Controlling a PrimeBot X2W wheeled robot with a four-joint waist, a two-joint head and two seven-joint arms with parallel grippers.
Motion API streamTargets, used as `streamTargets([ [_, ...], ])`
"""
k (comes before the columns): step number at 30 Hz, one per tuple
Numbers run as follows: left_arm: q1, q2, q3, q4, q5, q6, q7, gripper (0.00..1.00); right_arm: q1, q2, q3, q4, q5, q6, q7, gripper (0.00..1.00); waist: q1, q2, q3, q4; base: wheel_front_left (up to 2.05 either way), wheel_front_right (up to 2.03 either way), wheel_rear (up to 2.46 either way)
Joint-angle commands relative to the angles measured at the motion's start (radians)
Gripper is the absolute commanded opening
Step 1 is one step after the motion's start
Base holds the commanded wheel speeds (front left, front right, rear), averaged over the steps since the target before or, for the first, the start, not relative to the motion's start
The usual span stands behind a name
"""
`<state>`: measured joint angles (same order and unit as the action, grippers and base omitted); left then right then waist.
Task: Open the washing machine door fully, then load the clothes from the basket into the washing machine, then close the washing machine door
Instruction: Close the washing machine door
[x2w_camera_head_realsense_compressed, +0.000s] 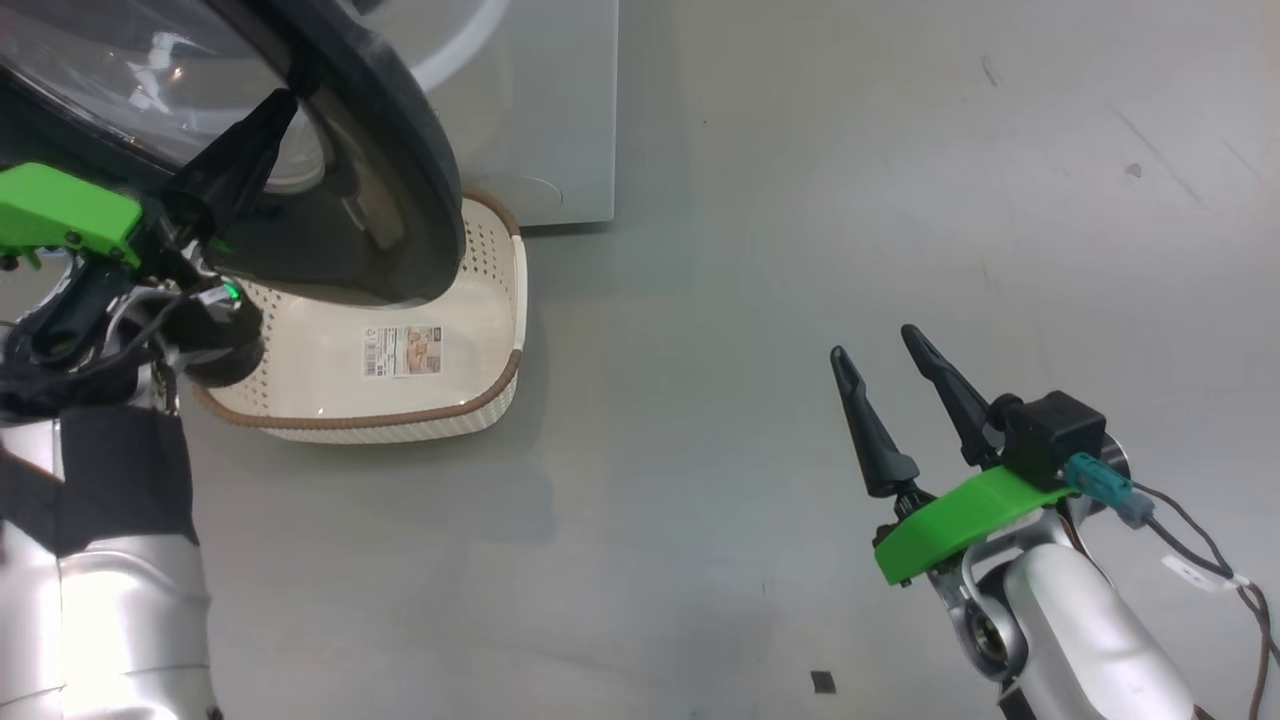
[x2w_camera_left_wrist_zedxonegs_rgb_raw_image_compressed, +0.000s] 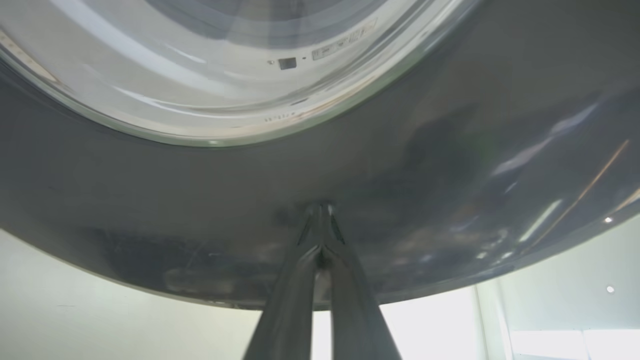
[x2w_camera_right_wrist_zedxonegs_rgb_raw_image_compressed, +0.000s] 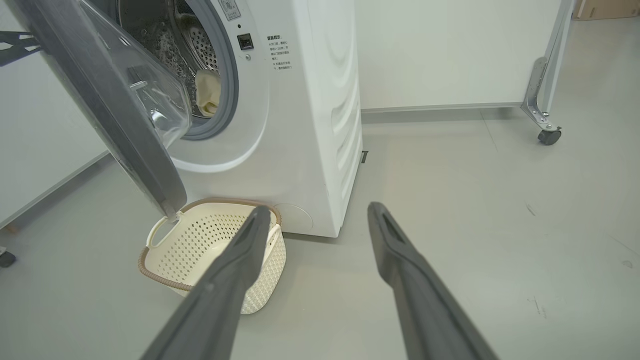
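**Washing machine** (x2w_camera_right_wrist_zedxonegs_rgb_raw_image_compressed: 310, 125): white front-loader standing on the grey floor (x2w_camera_head_realsense_compressed: 750, 250). Its steel drum and grey gasket show in the right wrist view.

**Washing machine door** (x2w_camera_right_wrist_zedxonegs_rgb_raw_image_compressed: 115, 115): partly open and swung out from the front. In the head view its black rim hangs over the far side of the basket.

**Clothes** (x2w_camera_right_wrist_zedxonegs_rgb_raw_image_compressed: 207, 97): a cream-yellow bundle inside the drum, lying against the inner edge of the gasket.

**Basket** (x2w_camera_head_realsense_compressed: 505, 380): cream, perforated, with a brown rim. It stands upright on the floor just beside the machine's lower front. Its bottom lies bare, with the label sticker (x2w_camera_head_realsense_compressed: 402, 350) in plain sight.

**Left gripper** (x2w_camera_left_wrist_zedxonegs_rgb_raw_image_compressed: 320, 207): fingers pressed together with nothing between them. The tips are set on the glossy dark face of the door rim, below the glass bowl. They appear to touch it, though the reflection makes contact hard to confirm.

**Right gripper** (x2w_camera_head_realsense_compressed: 874, 341): fingers spread wide and holding nothing. It hangs over bare floor, well apart from the basket and machine, and points towards them in its own wrist view.

**Caster** (x2w_camera_right_wrist_zedxonegs_rgb_raw_image_compressed: 548, 135): on a metal frame leg by the far wall.
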<state>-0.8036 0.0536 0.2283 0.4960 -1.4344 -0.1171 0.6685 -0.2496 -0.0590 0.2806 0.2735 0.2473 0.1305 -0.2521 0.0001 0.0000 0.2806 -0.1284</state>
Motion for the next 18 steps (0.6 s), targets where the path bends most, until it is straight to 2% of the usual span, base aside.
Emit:
streamTargets([
  [1,-0.04,0.025,0.013,-0.03,0.009,-0.009,-0.002,0.0,-0.015,0.009,0.012,-0.036,0.01,0.0,-0.01,1.0,-0.0001,0.0,-0.001,-0.002,0.0,0.0,0.0],
  [8,-0.005,0.03,0.0,-0.048,0.001,-0.013,-0.021,0.0,-0.004,0.009,-0.008,-0.042,0.012,0.0,-0.01,1.0,-0.0001,0.0,-0.011,0.003,0.0,0.0,0.0],
  [18,0.269,0.072,-0.08,-0.309,0.04,-0.013,-0.068,0.0,0.034,0.009,-0.037,-0.031,0.002,0.0,-0.01,1.0,-0.0001,0.0,-0.101,0.049,0.0,0.0,0.0],
])
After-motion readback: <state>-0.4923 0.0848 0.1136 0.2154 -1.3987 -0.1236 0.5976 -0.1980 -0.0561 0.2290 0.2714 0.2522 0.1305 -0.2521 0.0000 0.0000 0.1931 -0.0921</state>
